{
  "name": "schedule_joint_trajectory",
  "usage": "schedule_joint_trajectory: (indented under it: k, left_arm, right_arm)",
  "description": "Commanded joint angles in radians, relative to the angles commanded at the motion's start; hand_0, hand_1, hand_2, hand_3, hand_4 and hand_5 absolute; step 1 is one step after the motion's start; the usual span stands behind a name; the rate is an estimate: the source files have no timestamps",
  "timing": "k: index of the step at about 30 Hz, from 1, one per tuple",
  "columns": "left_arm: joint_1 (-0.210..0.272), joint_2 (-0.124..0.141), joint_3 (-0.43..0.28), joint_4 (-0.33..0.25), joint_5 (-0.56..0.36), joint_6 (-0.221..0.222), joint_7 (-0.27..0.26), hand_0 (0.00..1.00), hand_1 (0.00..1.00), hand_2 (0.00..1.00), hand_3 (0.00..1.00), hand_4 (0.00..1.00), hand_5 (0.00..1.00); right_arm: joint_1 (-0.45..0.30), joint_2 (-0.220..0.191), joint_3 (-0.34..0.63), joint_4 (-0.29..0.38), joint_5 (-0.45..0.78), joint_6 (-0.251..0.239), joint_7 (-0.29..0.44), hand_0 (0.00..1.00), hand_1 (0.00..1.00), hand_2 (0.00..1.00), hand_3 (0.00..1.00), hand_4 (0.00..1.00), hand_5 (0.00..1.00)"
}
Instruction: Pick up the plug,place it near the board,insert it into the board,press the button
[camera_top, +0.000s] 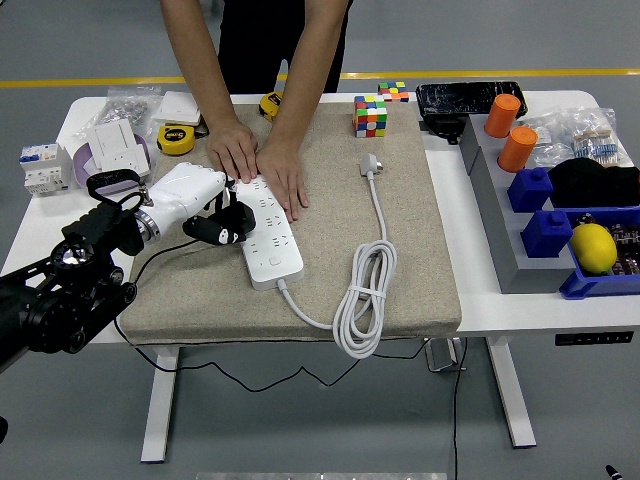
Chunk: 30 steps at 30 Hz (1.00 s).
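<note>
Head view showed the robot's left hand (205, 205) reaching in from the left over a beige mat (400, 290) on the white bench (470, 300). Its white-shelled palm sat above black fingers (222, 233), which were curled down and drawn together around a small black plug (228, 236) with a black cable (160, 255) trailing back under the arm. Just right of the fingers lay the white power strip (270, 235), the plug at its left edge; whether the plug was seated in a socket could not be told. Beyond the fingers, a person's two hands (262, 160) pressed flat on the far end of the strip. Farther right of the fingers, the strip's own white cord (365, 295) lay looped on the mat, its white plug (370, 163) lying loose near a colour cube (370, 115). Behind the fingers, a yellow tape measure (176, 138) rested on the bench. The right hand was out of view.
</note>
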<state>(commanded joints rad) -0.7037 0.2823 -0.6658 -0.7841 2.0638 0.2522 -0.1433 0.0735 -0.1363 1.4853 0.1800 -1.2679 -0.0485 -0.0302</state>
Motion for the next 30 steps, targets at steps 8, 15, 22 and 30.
schedule_joint_trajectory:
  k: [8, 15, 22, 30]
  left_arm:
    - [-0.004, 0.006, 0.014, -0.004, 0.005, -0.001, 0.001, 0.346, 0.361, 0.322, 0.372, 0.571, 0.154]
    - [-0.006, 0.011, 0.019, -0.002, 0.010, 0.000, 0.000, 0.348, 0.362, 0.323, 0.372, 0.571, 0.154]
    - [-0.003, 0.013, 0.023, -0.004, 0.013, -0.001, 0.001, 0.349, 0.371, 0.323, 0.373, 0.571, 0.153]
    - [-0.003, 0.013, 0.027, -0.004, 0.017, -0.004, 0.002, 0.349, 0.374, 0.324, 0.373, 0.570, 0.151]
  right_arm:
    - [0.001, 0.000, 0.000, 0.000, 0.002, 0.000, 0.001, 0.897, 0.824, 0.774, 0.790, 0.998, 0.876]
    - [0.000, -0.001, 0.001, 0.000, 0.000, 0.000, 0.001, 0.897, 0.824, 0.774, 0.790, 0.998, 0.877]
    - [-0.002, -0.001, 0.001, 0.000, -0.001, 0.000, 0.000, 0.897, 0.824, 0.774, 0.790, 0.998, 0.877]
    - [-0.002, -0.001, 0.001, 0.000, -0.001, 0.000, 0.000, 0.897, 0.825, 0.774, 0.790, 0.998, 0.879]
